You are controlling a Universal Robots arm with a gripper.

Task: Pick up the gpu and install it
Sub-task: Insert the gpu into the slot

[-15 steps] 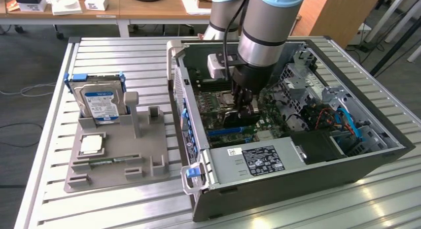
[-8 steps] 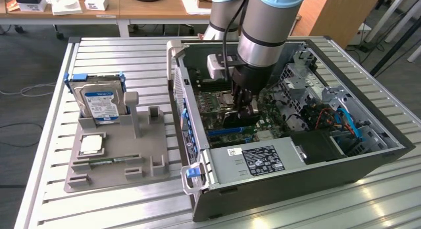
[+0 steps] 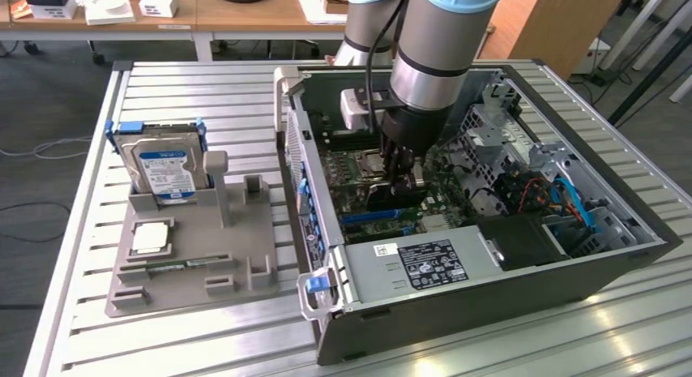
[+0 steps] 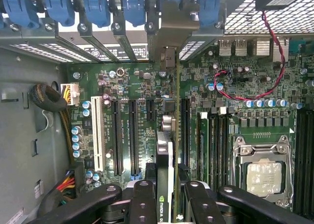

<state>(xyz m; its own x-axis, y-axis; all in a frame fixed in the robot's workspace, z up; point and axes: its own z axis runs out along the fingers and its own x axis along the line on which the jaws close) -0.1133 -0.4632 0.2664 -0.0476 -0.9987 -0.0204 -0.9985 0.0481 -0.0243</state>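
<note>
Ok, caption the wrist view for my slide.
Gripper holds the gpu edge-on at the motherboard expansion slots, metal bracket toward the case rear.

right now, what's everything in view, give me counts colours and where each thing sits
table: one, silver slatted, under everything
computer case: one, dark grey, side open, on the table
motherboard: one, green, inside the case
power supply: one, silver with a black label, in the case's near corner
holder: one, grey, on the table at the exterior view's left of the case
hard drive: one, silver with a blue-white label, standing in the holder
processor chip: one, silver, lying in the holder
memory stick: one, green, lying in the holder
gpu: one, dark, edge-on over the motherboard's slots
arm: one, silver and blue, down into the case
gripper: one, black, shut on the gpu
</note>
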